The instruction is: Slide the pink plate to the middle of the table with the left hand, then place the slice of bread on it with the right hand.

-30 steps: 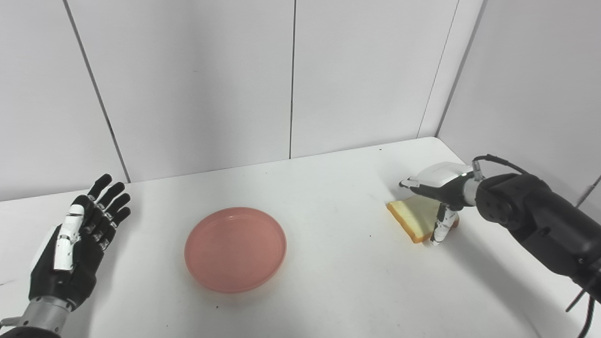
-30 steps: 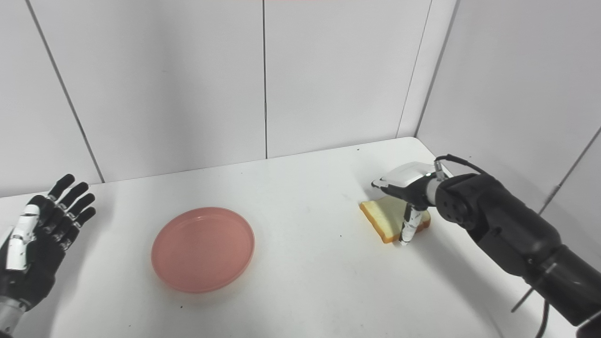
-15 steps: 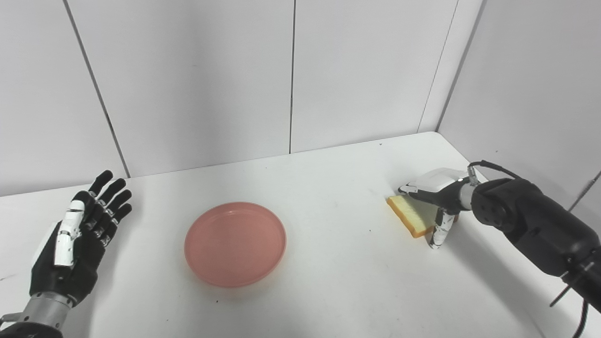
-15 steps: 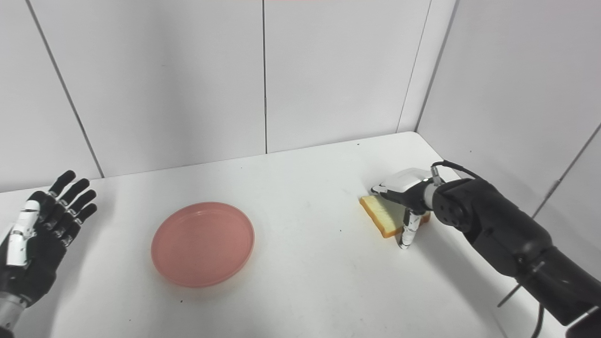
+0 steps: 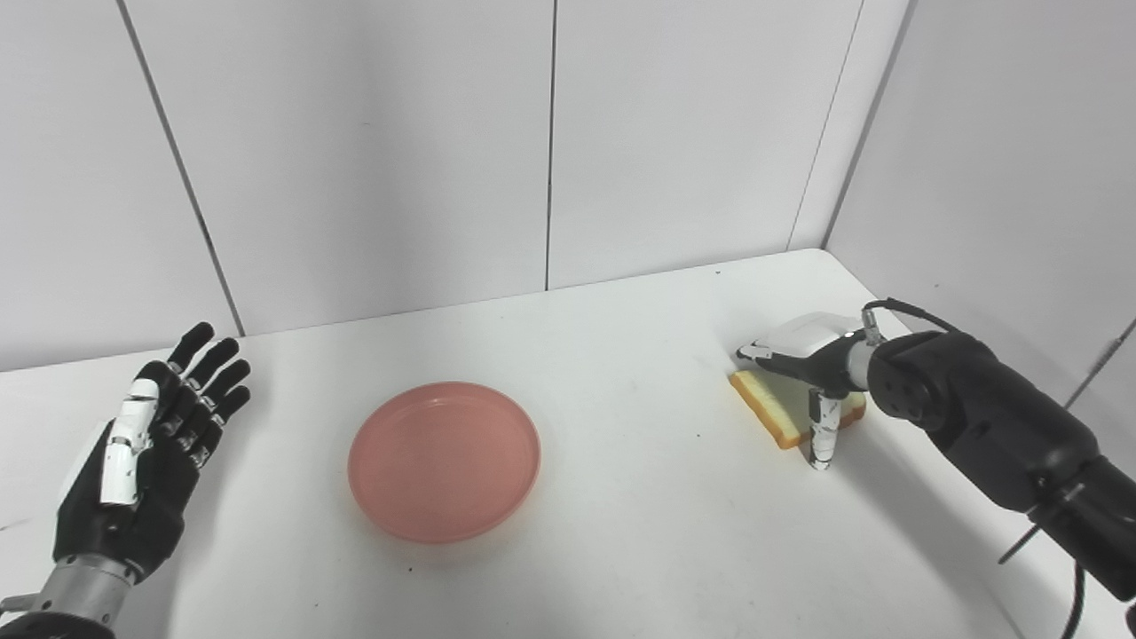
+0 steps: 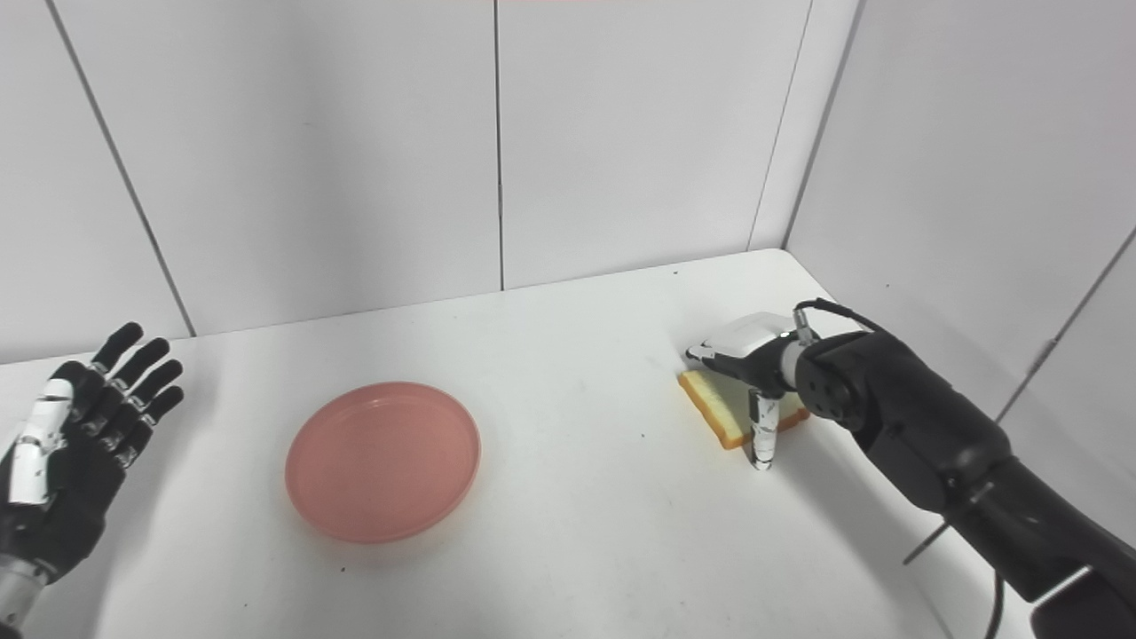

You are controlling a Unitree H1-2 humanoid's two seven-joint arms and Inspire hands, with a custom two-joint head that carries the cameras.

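The slice of bread [image 5: 781,410] lies flat on the table [image 5: 639,497] at three o'clock from the pink plate [image 5: 444,460], under the right hand [image 5: 812,364], whose thumb points down beside its near crust; whether it grips is unclear. Light, soft and crushable by the look of it, so pinch gently across opposite crusts. The left hand [image 5: 146,457] hovers spread at nine o'clock, empty.

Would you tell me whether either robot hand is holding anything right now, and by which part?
The left hand holds nothing. The right hand is over the bread; a grip cannot be confirmed.
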